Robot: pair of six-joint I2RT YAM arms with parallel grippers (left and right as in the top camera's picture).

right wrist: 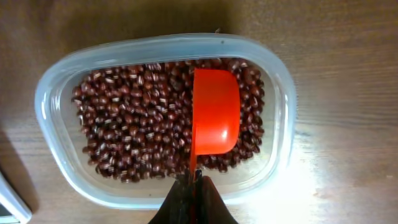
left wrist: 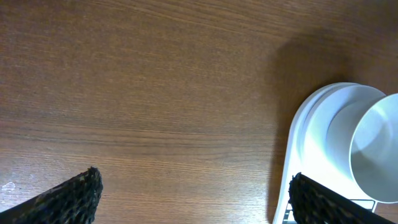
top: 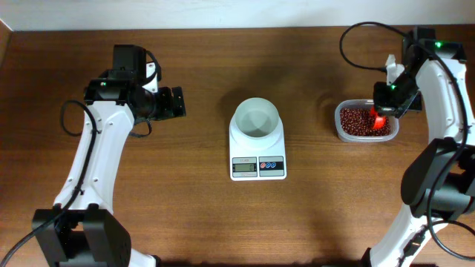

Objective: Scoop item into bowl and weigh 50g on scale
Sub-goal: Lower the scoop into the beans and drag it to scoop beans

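Small dark red-brown beans (right wrist: 137, 124) fill a clear plastic tub (right wrist: 46, 99), at the right of the table in the overhead view, tub (top: 343, 132). My right gripper (right wrist: 194, 177) is shut on the thin handle of a red scoop (right wrist: 214, 112), whose empty cup rests over the beans; scoop (top: 379, 122). The white bowl (top: 257, 119) stands empty on the white scale (top: 257, 167) at the table's middle; bowl (left wrist: 379, 149), scale (left wrist: 311, 143). My left gripper (left wrist: 196, 196) hangs open over bare wood left of the scale.
The wooden table (top: 193, 215) runs on all sides. The scale's grey display (top: 244, 167) and its red and blue buttons (top: 272, 164) face the front edge. Both white arms stand at the table's sides, left arm (top: 96, 148), right arm (top: 445, 96).
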